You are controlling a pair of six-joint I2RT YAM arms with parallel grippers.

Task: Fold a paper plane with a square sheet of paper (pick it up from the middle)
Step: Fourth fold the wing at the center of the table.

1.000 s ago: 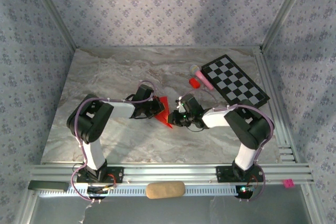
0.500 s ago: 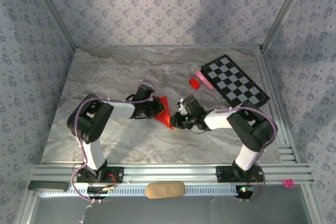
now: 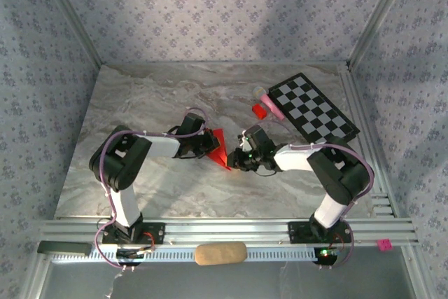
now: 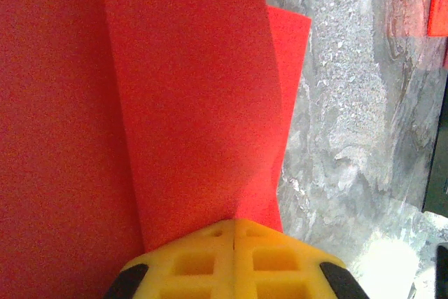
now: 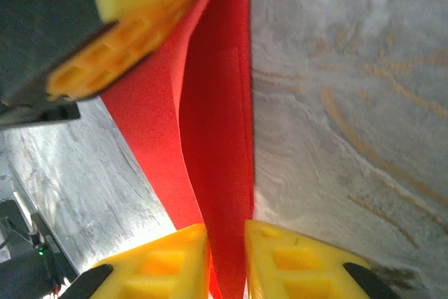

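Left wrist: L gripper (image 4: pixel 234 229) jaws clamp paper (image 4: pixel 182 89), edges cropped, right wrist: R gripper (image 5: pixel 225 237) jaws astride, part open

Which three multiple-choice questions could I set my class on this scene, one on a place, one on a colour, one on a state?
1. Where on the marble-patterned table lies the black-and-white chequered board? A far right; B near left; C centre.
2. What colour is the thin folded sheet of paper? A blue; B red; C white.
3. How is the left hand? A wide open; B holding the board; C shut on the paper.
Answers: 1 A, it lies by the far right edge. 2 B, it is bright red. 3 C, its pads pinch the paper.
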